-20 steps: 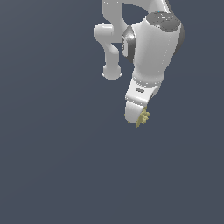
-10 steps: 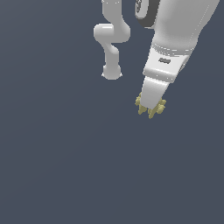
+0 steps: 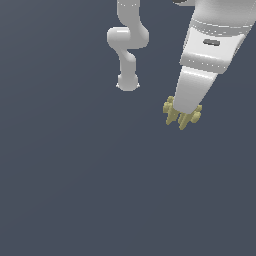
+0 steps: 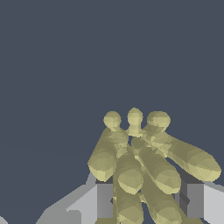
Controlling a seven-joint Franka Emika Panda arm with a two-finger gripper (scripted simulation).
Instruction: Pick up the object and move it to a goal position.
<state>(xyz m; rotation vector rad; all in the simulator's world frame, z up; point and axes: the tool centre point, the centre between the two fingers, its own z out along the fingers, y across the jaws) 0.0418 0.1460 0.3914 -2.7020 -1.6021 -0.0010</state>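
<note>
The object (image 3: 181,116), an olive-yellow cluster of stubby prongs, sits at the tip of the gripper (image 3: 184,114), clear of any surface visible in the exterior view. Prongs stick out below and to both sides of the white finger in front, so the cluster is wider in that direction than the finger covering it.

Wrist view: the object (image 4: 144,162) fills the space between the two grey fingers (image 4: 98,201), one on each side, with prongs fanning away from the camera. The fingers appear pressed against its flanks, so the claw is clamped on the object. Gripping the core and not the prong tips looks sensible: prongs would give an uneven, slippery contact.

The gripper tilts down toward the exterior view's left, hanging from the arm (image 3: 212,40), whose base column (image 3: 128,45) stands well apart, further back. The background (image 3: 65,175) is plain dark grey-blue with no goal marker visible.

Judgement: pick-up is done; the carry to the goal remains. Main risk is the cluster twisting in the grip.
</note>
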